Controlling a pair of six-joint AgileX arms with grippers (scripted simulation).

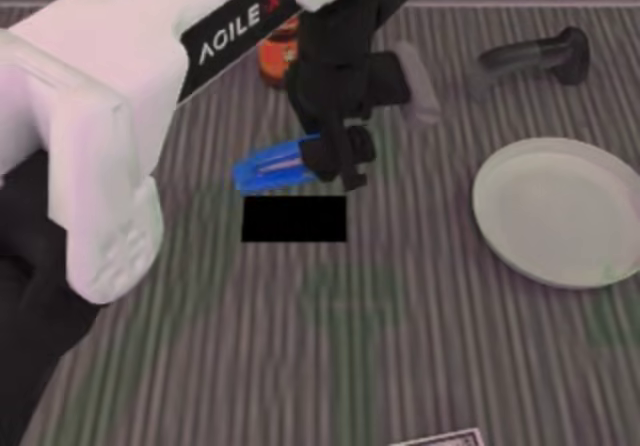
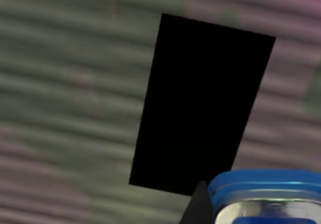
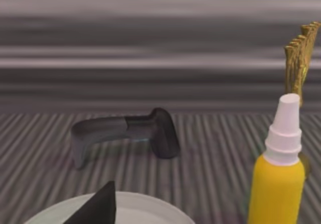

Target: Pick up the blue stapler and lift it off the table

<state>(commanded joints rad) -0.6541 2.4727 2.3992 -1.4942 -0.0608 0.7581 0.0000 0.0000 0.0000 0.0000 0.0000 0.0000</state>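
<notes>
blue stapler (image 1: 268, 167) lengthwise left-right, left tool (image 1: 338, 158) gripping

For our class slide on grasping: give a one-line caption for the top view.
Left pincer closed on the blue stapler above the striped table, near a black rectangle and white plate.

White plate (image 1: 560, 211), dark scanner (image 1: 530, 61), black rectangle (image 1: 294, 218)

The word "AGILE" in white capitals, followed by a red "X", is carried on a black band (image 1: 232, 32) along the white casing of the left arm (image 1: 110, 116), as seen from above. Print is also borne by a card (image 1: 440, 438) at the near edge of the counter (image 1: 400, 346), but it cannot be read. No other lettering is shown in the wrist views.
</notes>
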